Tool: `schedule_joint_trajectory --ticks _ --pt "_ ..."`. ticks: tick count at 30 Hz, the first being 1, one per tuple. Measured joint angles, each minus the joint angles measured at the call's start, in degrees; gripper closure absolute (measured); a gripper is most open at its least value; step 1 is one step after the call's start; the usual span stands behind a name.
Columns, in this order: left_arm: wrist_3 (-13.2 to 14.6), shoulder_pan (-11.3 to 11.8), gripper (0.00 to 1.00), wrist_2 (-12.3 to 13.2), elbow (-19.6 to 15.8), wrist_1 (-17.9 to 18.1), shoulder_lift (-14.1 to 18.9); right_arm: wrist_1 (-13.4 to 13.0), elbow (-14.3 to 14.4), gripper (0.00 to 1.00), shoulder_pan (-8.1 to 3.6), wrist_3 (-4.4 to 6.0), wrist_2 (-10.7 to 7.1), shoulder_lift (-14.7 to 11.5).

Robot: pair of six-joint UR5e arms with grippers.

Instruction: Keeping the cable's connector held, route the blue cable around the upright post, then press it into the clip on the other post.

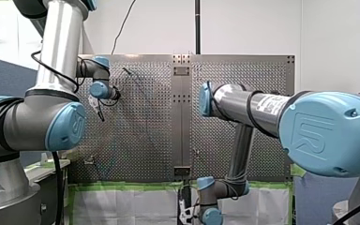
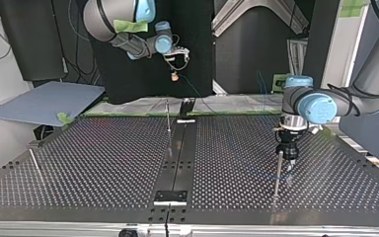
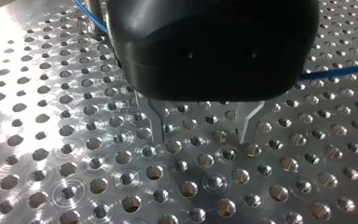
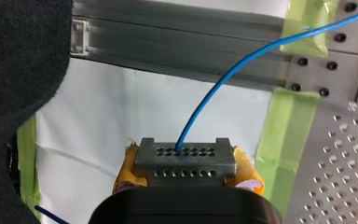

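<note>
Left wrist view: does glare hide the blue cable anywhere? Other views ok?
Left wrist view: bright glare washes out a patch of the perforated table, but the blue cable reads fine. Right wrist view: even light, cable clear at the connector. Top and front views: cable only faintly visible over the table.

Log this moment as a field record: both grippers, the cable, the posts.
left gripper: open, empty, low over the perforated table, by the right-hand post in the top view
right gripper: yellow pads shut on the connector, held off the table's edge
blue cable: leaves the connector, curves away toward the table
middle post: upright, no gripper near it
clip: cannot tell
</note>
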Motion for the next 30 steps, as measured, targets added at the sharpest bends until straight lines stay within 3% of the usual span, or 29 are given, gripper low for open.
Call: schedule_joint_trajectory --ticks 15,24,30 --pt "-0.4 0.3 0.25 -0.1 0.0 -0.1 0.0 -8.1 7.9 1.00 -3.34 0.12 2.16 -7.6" --pt "-0.9 0.6 0.25 -0.8 0.0 -0.8 0.0 -13.2 13.1 1.00 -4.09 -0.17 2.63 -12.2" --pt "-0.9 0.6 0.25 -2.1 0.0 -1.6 0.0 -16.4 16.3 1.00 -4.26 -0.32 3.00 -13.9"
